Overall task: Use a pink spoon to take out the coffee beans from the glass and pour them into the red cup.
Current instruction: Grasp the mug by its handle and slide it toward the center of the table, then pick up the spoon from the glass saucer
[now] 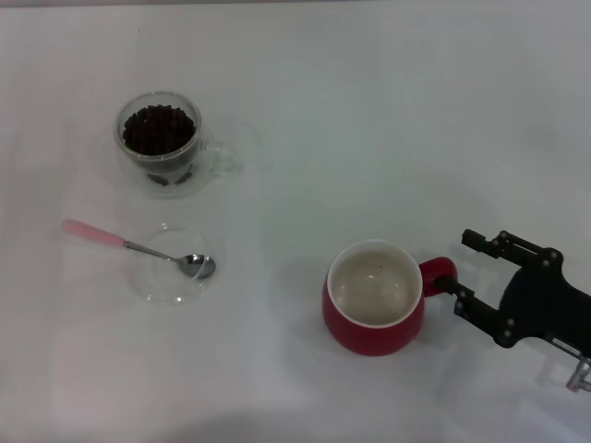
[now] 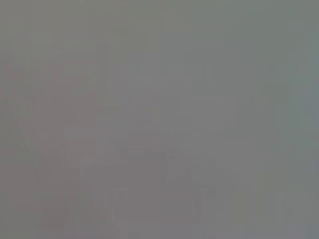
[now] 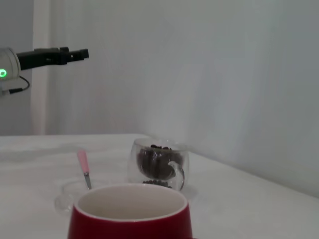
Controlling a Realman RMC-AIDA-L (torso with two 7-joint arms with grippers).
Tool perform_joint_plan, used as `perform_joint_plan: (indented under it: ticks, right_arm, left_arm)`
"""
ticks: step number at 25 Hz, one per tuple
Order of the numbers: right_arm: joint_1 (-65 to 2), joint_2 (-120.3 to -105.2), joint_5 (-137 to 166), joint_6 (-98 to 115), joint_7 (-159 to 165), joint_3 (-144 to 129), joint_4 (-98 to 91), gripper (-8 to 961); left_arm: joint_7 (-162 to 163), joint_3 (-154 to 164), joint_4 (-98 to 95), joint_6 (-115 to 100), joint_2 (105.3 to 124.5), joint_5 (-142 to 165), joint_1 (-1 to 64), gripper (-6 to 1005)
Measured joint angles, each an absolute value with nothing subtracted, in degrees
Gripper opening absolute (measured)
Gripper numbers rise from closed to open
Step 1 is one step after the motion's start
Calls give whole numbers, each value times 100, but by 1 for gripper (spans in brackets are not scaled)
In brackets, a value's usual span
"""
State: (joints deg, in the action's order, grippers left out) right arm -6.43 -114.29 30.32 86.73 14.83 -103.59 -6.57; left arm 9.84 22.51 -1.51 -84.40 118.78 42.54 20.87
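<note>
The glass [image 1: 159, 138] stands at the far left, filled with dark coffee beans [image 1: 159, 127], its clear handle towards the right. The pink spoon [image 1: 129, 245] lies nearer, its metal bowl resting on a clear glass saucer [image 1: 157, 284]. The red cup [image 1: 374, 318] stands upright at the near right and looks empty, its handle [image 1: 436, 274] pointing right. My right gripper [image 1: 464, 268] is open, level with that handle and just to its right, one finger reaching onto it. The right wrist view shows the cup [image 3: 129, 219], glass [image 3: 157, 164] and spoon [image 3: 83, 167]. My left gripper [image 3: 75, 54] is held high, far from the objects.
The white table [image 1: 369, 111] carries only these things. The left wrist view is plain grey. A pale wall or curtain [image 3: 224, 74] stands behind the table.
</note>
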Motion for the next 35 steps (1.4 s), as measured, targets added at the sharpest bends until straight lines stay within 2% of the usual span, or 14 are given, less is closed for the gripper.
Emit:
perform_joint_plan:
  ticks: [15, 25, 35]
  right_arm:
    - [-546, -11473, 3043, 9059, 1160, -10030, -288, 584]
    - [-353, -11288, 3029, 10766, 1140, -9403, 366, 583]
    - [-464, -11168, 2688, 11780, 1099, -7706, 45, 583]
  left_arm:
    - [1000, 2256, -391, -8433, 11870, 4258, 2053, 847]
    - [1262, 2298, -196, -8914, 11924, 4406, 1870, 847]
    - [3513, 2303, 1015, -10037, 11951, 5509, 1533, 847]
